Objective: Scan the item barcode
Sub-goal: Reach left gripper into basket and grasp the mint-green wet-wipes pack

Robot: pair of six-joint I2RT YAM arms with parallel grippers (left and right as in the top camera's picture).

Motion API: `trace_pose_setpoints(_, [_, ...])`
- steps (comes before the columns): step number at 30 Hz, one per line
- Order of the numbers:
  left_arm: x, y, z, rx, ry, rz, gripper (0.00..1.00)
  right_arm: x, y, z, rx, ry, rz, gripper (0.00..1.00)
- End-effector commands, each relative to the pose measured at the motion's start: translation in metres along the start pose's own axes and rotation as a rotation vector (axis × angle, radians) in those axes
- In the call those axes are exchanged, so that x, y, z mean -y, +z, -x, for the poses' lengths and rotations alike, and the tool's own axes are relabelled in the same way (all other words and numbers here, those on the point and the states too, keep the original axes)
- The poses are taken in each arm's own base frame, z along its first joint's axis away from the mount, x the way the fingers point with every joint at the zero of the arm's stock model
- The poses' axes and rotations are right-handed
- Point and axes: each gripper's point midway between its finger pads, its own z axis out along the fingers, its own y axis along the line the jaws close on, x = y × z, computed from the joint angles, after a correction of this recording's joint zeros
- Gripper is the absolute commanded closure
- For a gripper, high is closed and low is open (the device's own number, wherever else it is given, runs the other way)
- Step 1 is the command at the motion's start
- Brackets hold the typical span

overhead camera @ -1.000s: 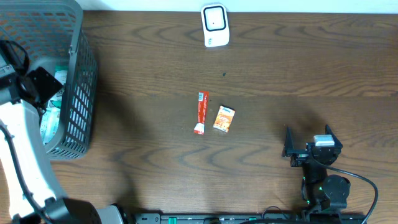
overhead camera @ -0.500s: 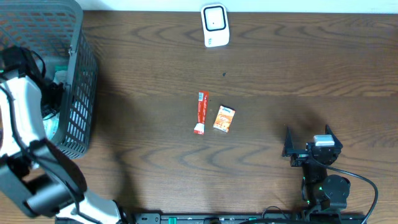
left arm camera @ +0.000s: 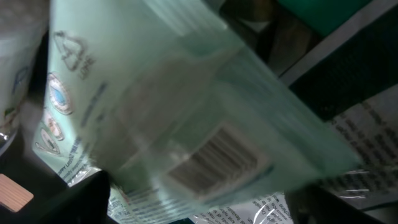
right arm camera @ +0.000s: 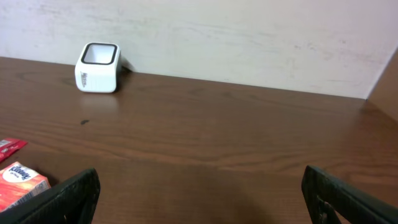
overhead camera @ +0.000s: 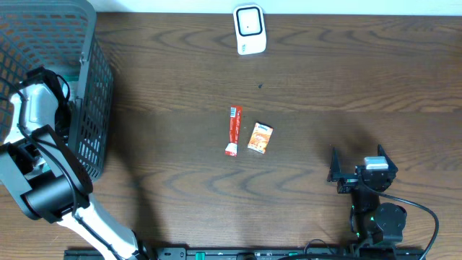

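Note:
My left gripper (left arm camera: 199,202) is down inside the grey basket (overhead camera: 92,94), its arm (overhead camera: 36,108) bent over the rim. In the left wrist view a pale green packet (left arm camera: 168,112) with a barcode (left arm camera: 214,158) fills the frame, blurred, lying between the two dark fingers (left arm camera: 78,202), which stand wide apart. Whether they touch it I cannot tell. The white scanner (overhead camera: 250,29) (right arm camera: 97,67) stands at the table's far edge. My right gripper (overhead camera: 359,165) (right arm camera: 199,186) rests open near the front right, nothing between its fingers.
A red sachet (overhead camera: 233,130) and a small orange packet (overhead camera: 260,137) (right arm camera: 18,183) lie mid-table. Other printed wrappers (left arm camera: 367,143) lie under the green packet in the basket. A pale wall runs behind the scanner.
The left arm has swung round and sunk deeper into the basket, now covering the packets that showed there before. The right arm and the table items have not moved.

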Motion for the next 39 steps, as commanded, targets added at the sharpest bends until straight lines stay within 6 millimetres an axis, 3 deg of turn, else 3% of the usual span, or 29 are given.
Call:
trace_pose_setpoints(1, [-0.003,0.017,-0.001,-0.033,0.020,0.031,0.24,0.003,0.000,-0.002,-0.006,-0.009,-0.012,0.01])
trace_pose_setpoints(6, [-0.003,0.006,0.007,0.005,0.010,0.023,0.44,0.003,0.000,-0.002,-0.006,-0.009,-0.012,0.01])
trace_pose_setpoints(13, [-0.005,-0.015,0.019,0.078,-0.007,0.008,0.81,0.003,0.000,-0.002,-0.006,-0.009,-0.012,0.01])
trace_pose_setpoints(14, [-0.006,-0.018,0.020,0.087,-0.009,0.006,0.91,0.003,0.000,-0.002,-0.006,-0.009,-0.012,0.01])
trace_pose_setpoints(15, [-0.007,-0.022,0.021,0.099,-0.012,0.003,0.93,0.003,0.000,-0.002,-0.006,-0.009,-0.012,0.01])
trace_pose_setpoints(19, [-0.011,-0.050,0.029,0.181,-0.032,-0.014,0.93,0.003,0.000,-0.002,-0.006,-0.009,-0.012,0.01])
trace_pose_setpoints(28, [-0.034,-0.157,0.035,0.500,-0.135,-0.082,0.93,0.003,0.000,-0.002,-0.006,-0.009,-0.012,0.01])
trace_pose_setpoints(35, [-0.054,-0.239,0.011,0.742,-0.215,-0.153,0.93,0.003,0.000,-0.002,-0.006,-0.009,-0.012,0.01])
trace_pose_setpoints(36, [-0.056,-0.262,0.002,0.810,-0.228,-0.178,0.93,0.003,0.000,-0.002,-0.006,-0.009,-0.012,0.01])
trace_pose_setpoints(39, [-0.055,-0.293,-0.018,0.901,-0.216,-0.217,0.93,0.003,0.000,-0.002,-0.006,-0.009,-0.012,0.01])
